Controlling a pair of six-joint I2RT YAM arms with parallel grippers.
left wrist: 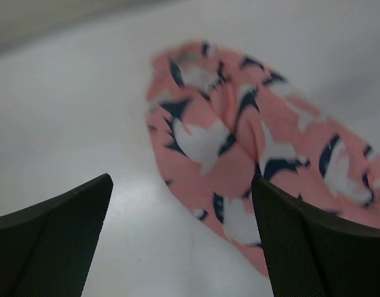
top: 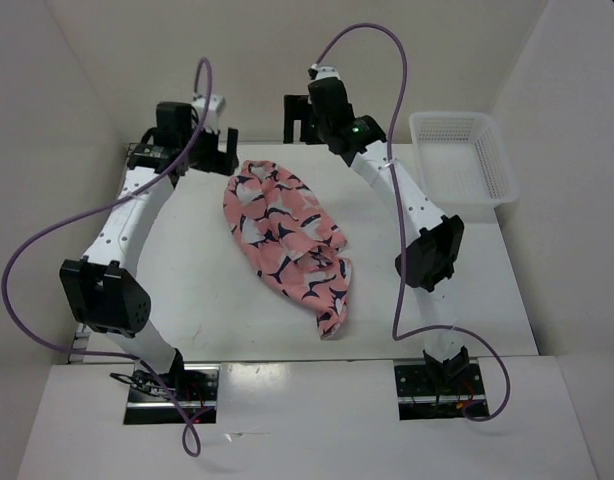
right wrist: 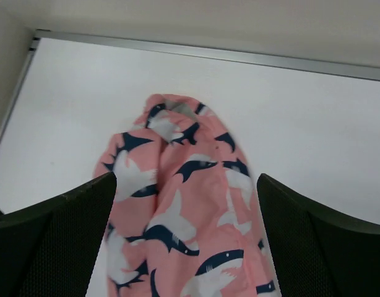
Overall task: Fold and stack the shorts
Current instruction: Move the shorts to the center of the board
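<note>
The shorts (top: 285, 240) lie crumpled in a long diagonal heap at the middle of the table, salmon-pink with navy and white shapes. My left gripper (top: 216, 152) hovers open just left of their far end. In the left wrist view the shorts (left wrist: 252, 154) reach under the right finger (left wrist: 314, 247), and bare table shows between the open jaws of my left gripper (left wrist: 182, 182). My right gripper (top: 299, 125) hangs open above and behind the far end. In the right wrist view the shorts (right wrist: 177, 216) lie below the wide-apart jaws of my right gripper (right wrist: 187, 179), with neither finger touching them.
A white mesh basket (top: 462, 158) stands at the table's far right corner. White walls close in the table on the left, back and right. A metal strip (right wrist: 208, 52) marks the table's edge in the right wrist view.
</note>
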